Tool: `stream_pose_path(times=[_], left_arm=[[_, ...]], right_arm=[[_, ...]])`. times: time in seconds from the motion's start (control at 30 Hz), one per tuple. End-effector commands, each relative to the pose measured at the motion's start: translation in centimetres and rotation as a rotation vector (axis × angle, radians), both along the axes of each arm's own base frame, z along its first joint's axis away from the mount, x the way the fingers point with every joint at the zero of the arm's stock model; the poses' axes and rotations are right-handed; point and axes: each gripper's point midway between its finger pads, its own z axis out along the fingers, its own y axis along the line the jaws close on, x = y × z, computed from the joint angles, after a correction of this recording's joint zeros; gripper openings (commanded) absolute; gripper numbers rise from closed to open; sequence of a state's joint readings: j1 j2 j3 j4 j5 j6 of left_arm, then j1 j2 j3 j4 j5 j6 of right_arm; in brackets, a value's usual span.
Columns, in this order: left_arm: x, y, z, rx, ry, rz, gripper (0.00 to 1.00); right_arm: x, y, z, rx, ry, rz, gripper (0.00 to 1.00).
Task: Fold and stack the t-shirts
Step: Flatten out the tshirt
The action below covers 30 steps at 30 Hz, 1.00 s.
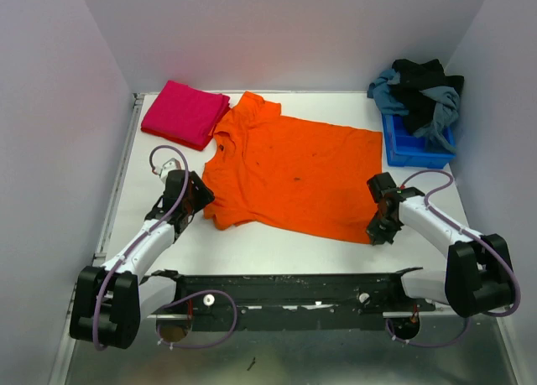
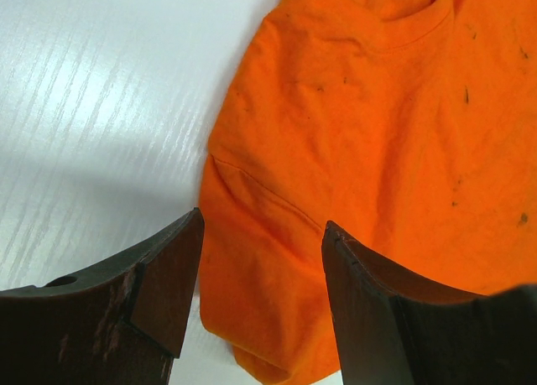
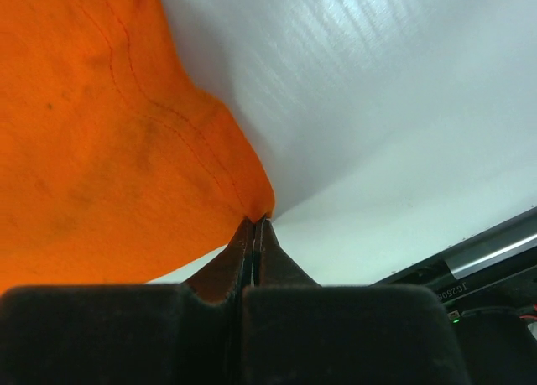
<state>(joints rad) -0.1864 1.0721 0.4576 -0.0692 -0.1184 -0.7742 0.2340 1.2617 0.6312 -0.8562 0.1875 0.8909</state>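
— Any writing you can make out from where you stand?
— Only one spot. There's a short row of small white characters printed on the black rail along the near edge of the table, caught in the right wrist view
— Can you read them?
— Not with any certainty. It looks like a mix of digits and letters, but it's too small and blurred to spell out. Nothing else here is legible

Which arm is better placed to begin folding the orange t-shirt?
Right: the right gripper is shut on the orange t-shirt at its near hem corner. The left gripper is open above a sleeve.
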Motion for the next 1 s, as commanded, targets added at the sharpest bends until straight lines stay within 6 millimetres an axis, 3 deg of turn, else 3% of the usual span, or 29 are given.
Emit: stream_pose_path(times=[0.0, 0.17, 0.43, 0.53, 0.6, 0.7, 0.97], left_arm=[[-0.2, -0.7, -0.5, -0.027, 0.035, -0.021, 0.70], [-1.6, -1.0, -1.3, -0.066, 0.090, -0.009, 0.70], [-4.9, -1.3, 0.4, -0.133, 0.130, 0.003, 0.65], [-6.1, -1.5, 0.2, -0.156, 0.135, 0.002, 0.61], [-6.2, -1.5, -0.1, -0.168, 0.126, 0.006, 0.55], [-5.9, -2.5, -0.4, -0.213, 0.114, -0.019, 0.54], [-6.0, -4.0, -2.2, -0.262, 0.164, -0.036, 0.58]], right_arm=[[1.2, -2.2, 1.1, -0.103, -0.037, -0.083, 0.01], [1.7, -3.2, 1.7, -0.121, -0.073, -0.130, 0.01], [2.2, -2.1, 1.4, -0.054, -0.124, -0.096, 0.01], [2.3, -2.0, 1.2, -0.048, -0.122, -0.086, 0.01], [2.4, -1.9, 1.2, -0.044, -0.124, -0.078, 0.01], [2.7, -1.6, 1.3, -0.026, -0.139, -0.060, 0.01], [3.0, -1.5, 1.7, -0.018, -0.157, -0.051, 0.01]])
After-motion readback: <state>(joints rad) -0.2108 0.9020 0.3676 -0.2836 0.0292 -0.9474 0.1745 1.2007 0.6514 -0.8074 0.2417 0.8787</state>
